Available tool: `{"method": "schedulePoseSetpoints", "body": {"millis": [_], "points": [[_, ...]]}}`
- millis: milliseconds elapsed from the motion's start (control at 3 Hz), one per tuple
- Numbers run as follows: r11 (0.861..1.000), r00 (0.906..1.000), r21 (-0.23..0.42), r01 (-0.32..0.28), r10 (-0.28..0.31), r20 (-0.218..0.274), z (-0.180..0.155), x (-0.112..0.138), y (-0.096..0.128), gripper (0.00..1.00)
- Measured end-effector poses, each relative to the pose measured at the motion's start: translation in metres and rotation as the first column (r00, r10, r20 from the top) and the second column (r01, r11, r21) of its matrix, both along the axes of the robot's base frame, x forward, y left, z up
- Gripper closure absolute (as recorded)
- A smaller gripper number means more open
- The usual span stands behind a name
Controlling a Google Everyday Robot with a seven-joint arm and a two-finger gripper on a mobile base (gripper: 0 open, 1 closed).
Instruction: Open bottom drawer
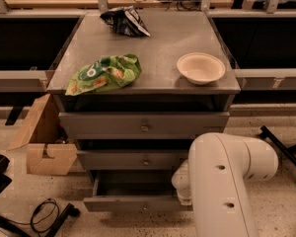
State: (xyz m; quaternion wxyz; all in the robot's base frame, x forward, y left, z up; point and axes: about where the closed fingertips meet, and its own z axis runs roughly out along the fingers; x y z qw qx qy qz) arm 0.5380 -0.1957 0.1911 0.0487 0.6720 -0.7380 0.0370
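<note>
The grey cabinet (148,43) has three stacked drawers. The bottom drawer (133,204) stands pulled out toward me, its dark inside (138,184) showing and its small knob (144,207) at the centre of the front. The middle drawer (133,159) and top drawer (143,126) stand partly open. My white arm (227,181) reaches down in front of the cabinet's right side, and its end (181,184) is at the right end of the bottom drawer. The gripper is partly hidden behind the arm.
On the cabinet top lie a green chip bag (106,73), a dark bag (124,21) and a beige bowl (201,67). An open cardboard box (44,142) stands left of the cabinet. A black cable (44,214) lies on the floor, and a black leg (281,147) is at right.
</note>
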Motion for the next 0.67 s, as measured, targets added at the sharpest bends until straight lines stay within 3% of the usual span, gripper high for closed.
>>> {"method": "schedulePoseSetpoints", "body": {"millis": [667], "points": [[1.000, 1.0000, -0.006, 0.003, -0.003, -0.004, 0.0049, -0.0047, -0.0004, 1.00]]}}
